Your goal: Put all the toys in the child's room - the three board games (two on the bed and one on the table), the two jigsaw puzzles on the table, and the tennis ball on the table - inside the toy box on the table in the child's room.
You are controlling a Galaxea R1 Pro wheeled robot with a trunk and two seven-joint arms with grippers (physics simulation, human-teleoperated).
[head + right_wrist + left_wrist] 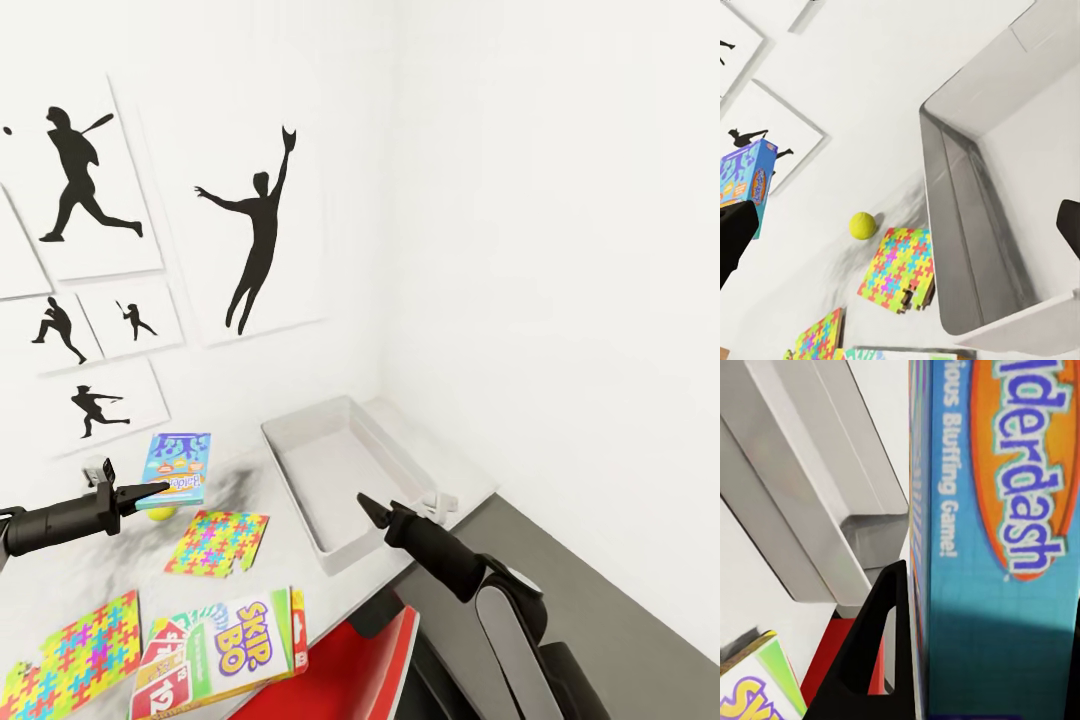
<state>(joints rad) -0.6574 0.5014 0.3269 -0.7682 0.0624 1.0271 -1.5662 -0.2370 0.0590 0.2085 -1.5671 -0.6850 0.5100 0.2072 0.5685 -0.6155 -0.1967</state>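
My left gripper [150, 491] is shut on the blue board game [178, 467], holding it off the white table [60, 590]; in the left wrist view the blue board game [1005, 547] sits between the fingers [874, 652]. Below it lies the tennis ball [160, 513] [862, 224]. One jigsaw puzzle [218, 542] [900, 270] lies beside the grey toy box [340, 480] [975, 217]; another jigsaw puzzle [75, 655] is nearer. The Skip-Bo game [245, 645] overlaps a red-banner game [160, 675]. My right gripper [368, 506] hovers open over the toy box's near end.
The table stands in a white corner with black sports silhouettes [255, 230] on the left wall. A red object [350, 665] sits below the table's near edge. A dark grey surface [600, 590] runs along the right wall. A small white fixture [440, 505] sits by the toy box.
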